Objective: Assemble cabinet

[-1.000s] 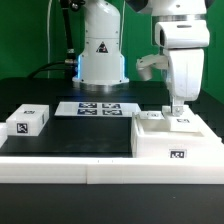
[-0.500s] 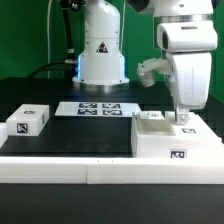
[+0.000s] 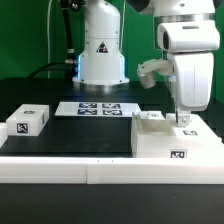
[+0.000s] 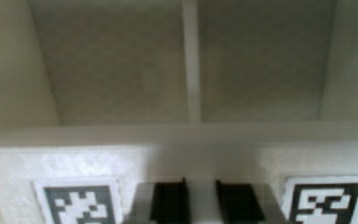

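The cabinet [image 3: 160, 142] is a large white box with tags, at the front on the exterior view's right. My gripper [image 3: 183, 122] reaches down onto its top right part, beside a small tagged panel [image 3: 152, 117]. In the wrist view my dark fingers [image 4: 167, 202] stand close together, with a thin white panel edge [image 4: 190, 70] running between them. My gripper [image 4: 202, 202] looks shut on that edge. Tags [image 4: 78, 203] sit on the white face at either side of the fingers.
A small white two-tag block [image 3: 28, 121] lies at the exterior view's left. The marker board [image 3: 95, 108] lies flat behind the black mat, in front of the robot base [image 3: 102, 55]. A white ledge [image 3: 60, 165] runs along the front.
Since one second ago my gripper has moved a little to the exterior view's right. It has held still over the last half second.
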{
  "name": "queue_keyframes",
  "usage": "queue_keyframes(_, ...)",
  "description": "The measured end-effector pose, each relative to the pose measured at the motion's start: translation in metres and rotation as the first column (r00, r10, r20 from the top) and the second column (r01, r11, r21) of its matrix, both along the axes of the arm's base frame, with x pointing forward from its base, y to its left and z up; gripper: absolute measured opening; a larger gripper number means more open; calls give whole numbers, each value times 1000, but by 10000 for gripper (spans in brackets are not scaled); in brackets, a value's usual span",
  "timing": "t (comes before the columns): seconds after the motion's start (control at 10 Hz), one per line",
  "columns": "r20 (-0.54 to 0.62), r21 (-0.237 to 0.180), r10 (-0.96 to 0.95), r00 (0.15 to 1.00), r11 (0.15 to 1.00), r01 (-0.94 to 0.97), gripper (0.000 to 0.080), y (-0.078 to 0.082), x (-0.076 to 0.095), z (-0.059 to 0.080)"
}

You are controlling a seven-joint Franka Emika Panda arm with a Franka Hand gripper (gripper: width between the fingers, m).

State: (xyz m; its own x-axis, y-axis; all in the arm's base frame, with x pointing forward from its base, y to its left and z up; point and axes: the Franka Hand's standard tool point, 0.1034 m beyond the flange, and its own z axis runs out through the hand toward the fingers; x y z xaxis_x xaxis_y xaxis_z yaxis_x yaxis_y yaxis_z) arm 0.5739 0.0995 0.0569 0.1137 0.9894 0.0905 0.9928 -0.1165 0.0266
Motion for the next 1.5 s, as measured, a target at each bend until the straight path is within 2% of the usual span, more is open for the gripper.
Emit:
queue_keyframes(0.1, -1, 0, 0, 1000, 1000, 0, 155, 0, 0, 0)
queue_keyframes(0.2, -1, 0, 0, 1000, 1000, 0, 155, 0, 0, 0)
queue_keyframes(0.4, -1, 0, 0, 1000, 1000, 0, 536, 0, 0, -1)
queue_keyframes(0.5, -1, 0, 0, 1000, 1000, 0, 536, 0, 0, -1)
queue_keyframes(0.6, -1, 0, -1, 1000, 1000, 1, 676, 0, 0, -1)
queue_keyframes(0.7, -1, 0, -1, 1000, 1000, 1, 760, 0, 0, -1)
queue_keyframes(0.8, -1, 0, -1, 1000, 1000, 1, 760, 0, 0, -1)
queue_keyframes(0.9, -4, -2, -11, 1000, 1000, 11, 793, 0, -1, 1)
queue_keyframes(1.0, -11, -12, -29, 1000, 1000, 28, 797, 0, -4, 12)
queue_keyframes(1.2, -13, -28, -36, 999, 999, 35, 797, -2, -24, 25)
queue_keyframes(1.4, -1, -28, -30, 1000, 999, 30, 797, -2, -50, 22)
queue_keyframes(1.5, -6, -30, -31, 1000, 999, 31, 797, -3, -51, 22)
